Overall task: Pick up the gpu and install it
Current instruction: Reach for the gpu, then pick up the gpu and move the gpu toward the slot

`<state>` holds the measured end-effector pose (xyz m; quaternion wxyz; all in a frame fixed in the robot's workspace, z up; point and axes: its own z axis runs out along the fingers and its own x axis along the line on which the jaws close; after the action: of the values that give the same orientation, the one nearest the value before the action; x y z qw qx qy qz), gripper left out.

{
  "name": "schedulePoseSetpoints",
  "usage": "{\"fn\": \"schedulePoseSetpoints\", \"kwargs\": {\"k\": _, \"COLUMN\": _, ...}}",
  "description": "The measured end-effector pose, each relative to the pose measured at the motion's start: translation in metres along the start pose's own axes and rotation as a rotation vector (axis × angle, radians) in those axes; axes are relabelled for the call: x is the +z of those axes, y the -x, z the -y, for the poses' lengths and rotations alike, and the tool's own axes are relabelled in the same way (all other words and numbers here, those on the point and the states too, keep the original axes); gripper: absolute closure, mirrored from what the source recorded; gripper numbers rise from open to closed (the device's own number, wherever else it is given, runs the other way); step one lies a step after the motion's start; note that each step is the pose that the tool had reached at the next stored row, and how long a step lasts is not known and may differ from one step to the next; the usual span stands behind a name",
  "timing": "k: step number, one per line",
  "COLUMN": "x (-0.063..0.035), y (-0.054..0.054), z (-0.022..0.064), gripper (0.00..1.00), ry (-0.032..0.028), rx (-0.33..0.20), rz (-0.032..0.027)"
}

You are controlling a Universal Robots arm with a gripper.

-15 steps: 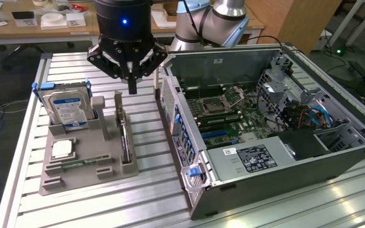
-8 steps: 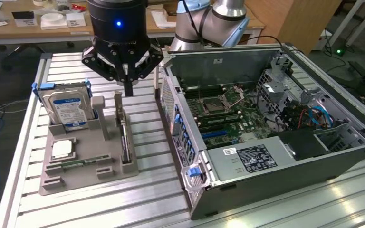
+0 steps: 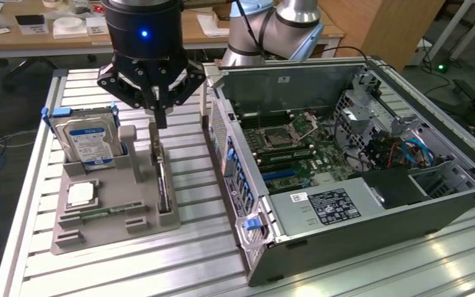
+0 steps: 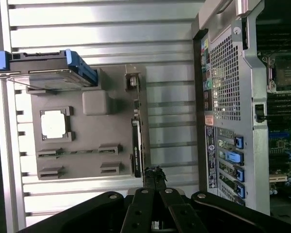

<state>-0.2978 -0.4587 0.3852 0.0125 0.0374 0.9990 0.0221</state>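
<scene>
Exterior view, from its left edge across: we see a silver hard drive point(image 3: 89, 139) with a blue label standing upright at the far end of a grey holder point(image 3: 109, 226). In front of it a pale square chip point(image 3: 82, 195) lies flat in a pocket. Along the holder's edge toward the exterior view's right is the gpu point(image 3: 164, 185). It stands on edge in a narrow slot, a thin dark card seen almost edge-on, with its long axis running from near to far. The gripper point(image 3: 161, 121) hangs straight above that slot, apart from the card, its fingers pressed together into one blade and holding nothing. We judge that the card lies directly below the tool, lengthwise under it. In the wrist view the closed fingertips point(image 4: 151, 178) sit just beside the card's dark top edge. We cannot tell which end carries the bracket. Furthest right, the open computer case point(image 3: 345, 185) stands just beside the holder, its perforated wall roughly parallel to the card.
</scene>
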Motion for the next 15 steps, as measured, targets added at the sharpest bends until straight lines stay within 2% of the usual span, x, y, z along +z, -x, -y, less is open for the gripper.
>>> {"fn": "schedulePoseSetpoints", "kwargs": {"k": 5, "x": 0.0002, "y": -0.009, "z": 0.0025, "gripper": 0.89, "ry": 0.0000, "rx": 0.000, "rz": 0.0000}}
{"fn": "schedulePoseSetpoints", "kwargs": {"k": 12, "x": 0.0002, "y": -0.014, "z": 0.0061, "gripper": 0.89, "ry": 0.0001, "rx": 0.000, "rz": -0.0002}}
{"fn": "schedulePoseSetpoints", "kwargs": {"k": 13, "x": 0.0002, "y": -0.014, "z": 0.0061, "gripper": 0.89, "ry": 0.0000, "rx": 0.000, "rz": -0.0002}}
{"fn": "schedulePoseSetpoints", "kwargs": {"k": 14, "x": 0.0002, "y": -0.014, "z": 0.0061, "gripper": 0.83, "ry": 0.0000, "rx": 0.000, "rz": -0.0003}}
{"fn": "schedulePoseSetpoints", "kwargs": {"k": 15, "x": 0.0002, "y": -0.014, "z": 0.0061, "gripper": 0.83, "ry": 0.0001, "rx": 0.000, "rz": -0.0003}}
